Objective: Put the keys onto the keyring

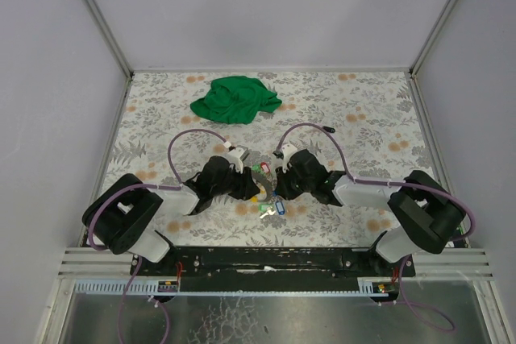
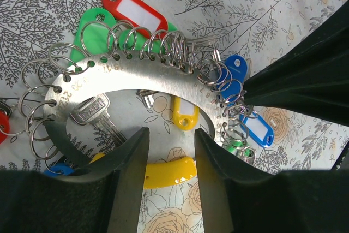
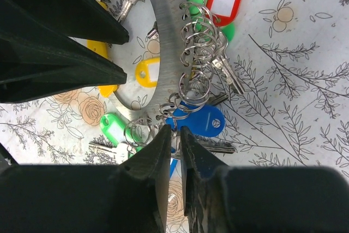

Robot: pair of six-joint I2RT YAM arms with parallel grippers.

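The keyring (image 2: 136, 72) is a flat grey metal arc with a row of holes carrying several small wire rings, and a yellow curved section (image 2: 169, 170). Keys with red (image 2: 136, 12), green (image 2: 90, 23), blue (image 2: 234, 77) and yellow (image 2: 185, 113) tags lie around it. My left gripper (image 2: 170, 135) stands with its jaws apart over the yellow section, and a grip does not show. My right gripper (image 3: 175, 132) has its jaws almost together on a small wire ring beside the blue tag (image 3: 204, 121). From above, both grippers (image 1: 256, 185) (image 1: 276, 185) meet over the pile.
A crumpled green cloth (image 1: 235, 99) lies at the back of the flowered table cover (image 1: 363, 118). Grey walls enclose the table on three sides. A loose silver key (image 2: 98, 114) lies inside the arc, and a green-tagged key (image 3: 114, 129) sits left of my right fingers.
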